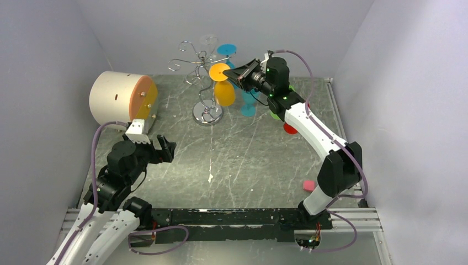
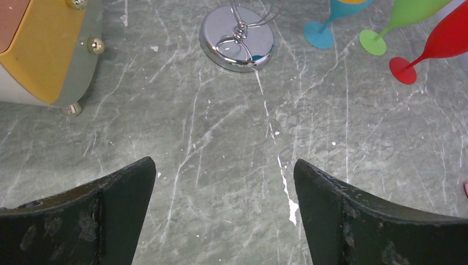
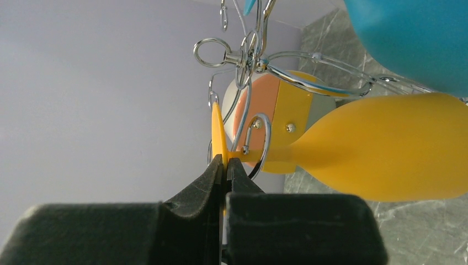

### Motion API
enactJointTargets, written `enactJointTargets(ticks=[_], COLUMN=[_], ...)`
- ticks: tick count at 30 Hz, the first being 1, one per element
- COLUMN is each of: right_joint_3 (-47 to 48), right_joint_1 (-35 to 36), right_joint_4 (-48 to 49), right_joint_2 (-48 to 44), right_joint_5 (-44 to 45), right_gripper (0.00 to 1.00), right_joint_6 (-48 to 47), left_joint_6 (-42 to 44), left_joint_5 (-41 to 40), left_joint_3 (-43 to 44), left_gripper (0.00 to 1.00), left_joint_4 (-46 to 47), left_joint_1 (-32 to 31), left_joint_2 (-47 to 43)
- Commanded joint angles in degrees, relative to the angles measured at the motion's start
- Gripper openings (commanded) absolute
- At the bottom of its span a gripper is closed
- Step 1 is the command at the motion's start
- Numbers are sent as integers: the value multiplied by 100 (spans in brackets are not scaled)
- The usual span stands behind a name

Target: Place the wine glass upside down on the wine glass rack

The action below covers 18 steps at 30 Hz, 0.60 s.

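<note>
Right gripper (image 3: 225,163) pinches the wine glass (image 3: 386,146) by its thin foot, against the wine glass rack (image 3: 249,52) near the worktop's far edge; it looks light, stiff and slippery.

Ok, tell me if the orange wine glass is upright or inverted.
Inverted: the orange wine glass has its foot up, bowl hanging below; right pincer pinches the foot.

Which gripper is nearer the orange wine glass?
Right. Right gripper is shut on the orange wine glass by its foot at the wine glass rack; the left gripper is open, far off beside the cream cylinder.
</note>
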Motion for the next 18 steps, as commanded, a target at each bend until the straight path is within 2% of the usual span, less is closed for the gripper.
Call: enactJointTargets(ticks=[1,18], right_joint_3=[-145,-271], right_joint_1=[-45,-136], right_joint_4=[255,314], right_joint_2=[-263,-389], right_joint_5=[121,511], right_gripper=[0,2], right_joint_6=[43,181], left_joint_6=[-22,-9], left_joint_5=[-77,-39], left_joint_3=[-5,-9], left_gripper=[99,99], left_joint_4=[-31,-22], left_joint_1=[30,27], left_joint_2=[3,-26])
